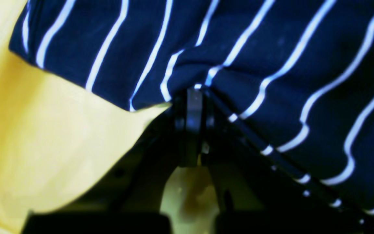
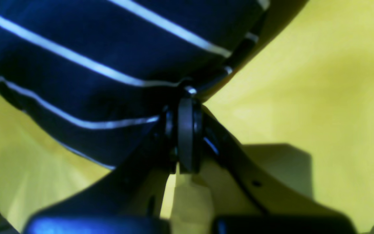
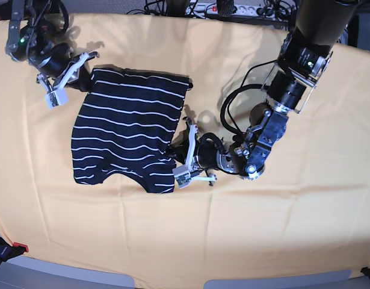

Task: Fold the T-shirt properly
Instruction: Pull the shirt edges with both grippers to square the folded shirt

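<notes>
The T-shirt (image 3: 127,126), dark navy with thin white stripes, lies partly folded on the yellow-orange cloth (image 3: 263,217). In the base view my right gripper (image 3: 88,70) is at its upper left corner, and my left gripper (image 3: 176,146) is at its right edge near the lower corner. In the left wrist view the left gripper (image 1: 194,94) is shut on a pinched fold of the T-shirt (image 1: 271,48). The right wrist view shows the right gripper (image 2: 189,92) shut on a bunched edge of the T-shirt (image 2: 93,48), which is lifted a little off the cloth (image 2: 320,81).
The yellow-orange cloth covers the whole table. A power strip and cables (image 3: 227,8) lie along the back edge. The left arm's black body (image 3: 287,90) and its looped cable (image 3: 233,108) stand right of the shirt. The table's grey front edge (image 3: 64,278) runs along the bottom.
</notes>
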Motion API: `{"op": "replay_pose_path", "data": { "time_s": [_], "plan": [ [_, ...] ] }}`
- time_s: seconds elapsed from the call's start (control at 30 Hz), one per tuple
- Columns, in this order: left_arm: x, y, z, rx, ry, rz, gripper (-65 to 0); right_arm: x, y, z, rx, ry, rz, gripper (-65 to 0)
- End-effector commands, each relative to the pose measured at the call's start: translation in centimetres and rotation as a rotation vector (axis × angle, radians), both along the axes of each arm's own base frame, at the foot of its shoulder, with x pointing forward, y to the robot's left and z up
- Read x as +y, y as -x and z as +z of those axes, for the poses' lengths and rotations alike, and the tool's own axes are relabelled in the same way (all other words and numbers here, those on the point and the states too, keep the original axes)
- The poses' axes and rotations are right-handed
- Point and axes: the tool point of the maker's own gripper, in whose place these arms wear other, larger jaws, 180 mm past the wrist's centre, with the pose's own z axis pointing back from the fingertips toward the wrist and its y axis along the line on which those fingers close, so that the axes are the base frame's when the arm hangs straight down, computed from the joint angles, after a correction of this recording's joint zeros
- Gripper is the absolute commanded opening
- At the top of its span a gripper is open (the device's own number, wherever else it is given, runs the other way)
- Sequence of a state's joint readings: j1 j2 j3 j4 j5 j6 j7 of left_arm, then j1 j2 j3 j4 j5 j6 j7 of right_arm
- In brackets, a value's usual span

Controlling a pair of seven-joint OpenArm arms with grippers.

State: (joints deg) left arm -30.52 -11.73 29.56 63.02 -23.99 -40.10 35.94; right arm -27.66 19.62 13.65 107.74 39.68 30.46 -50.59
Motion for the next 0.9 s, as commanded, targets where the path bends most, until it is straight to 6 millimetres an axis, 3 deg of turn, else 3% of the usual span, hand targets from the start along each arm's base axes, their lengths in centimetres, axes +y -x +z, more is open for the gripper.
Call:
{"op": "replay_pose_path", "data": {
  "time_s": [0.0,0.1,0.23,0.3,0.37,0.47,0.6,0.73,0.87],
  "plan": [
    [0.2,-1.5,1.6,-0.045,-0.006,0.001,-65.0,-0.3,0.8,0.0,0.02,0.033,0.0,-65.0],
    [0.9,-2.1,2.6,-0.028,-0.054,-0.007,-65.0,-2.1,0.7,1.2,-0.009,0.109,-0.073,-65.0],
    [3.1,-1.7,3.6,0.066,-0.137,0.015,-65.0,-7.2,0.4,3.2,-0.041,0.265,-0.279,-65.0],
    [3.9,-1.2,4.6,0.095,-0.117,0.017,-65.0,-8.0,0.1,4.5,-0.08,0.264,-0.297,-65.0],
    [4.3,-0.5,6.5,0.115,-0.043,0.005,-65.0,-6.9,-0.9,6.4,-0.161,0.176,-0.247,-65.0],
    [4.3,0.9,9.9,0.157,0.121,-0.038,-65.0,-3.3,-1.7,9.1,-0.276,-0.011,-0.091,-65.0],
    [4.1,3.4,10.8,0.196,0.208,-0.097,-65.0,0.6,-1.6,11.5,-0.356,-0.195,0.043,-65.0],
    [2.6,5.7,10.2,0.268,0.307,-0.115,-65.0,2.7,-2.1,10.9,-0.34,-0.239,0.097,-65.0],
    [-0.1,7.8,9.4,0.328,0.374,-0.145,-65.0,4.5,-2.1,7.4,-0.247,-0.207,0.157,-65.0]
  ]
}}
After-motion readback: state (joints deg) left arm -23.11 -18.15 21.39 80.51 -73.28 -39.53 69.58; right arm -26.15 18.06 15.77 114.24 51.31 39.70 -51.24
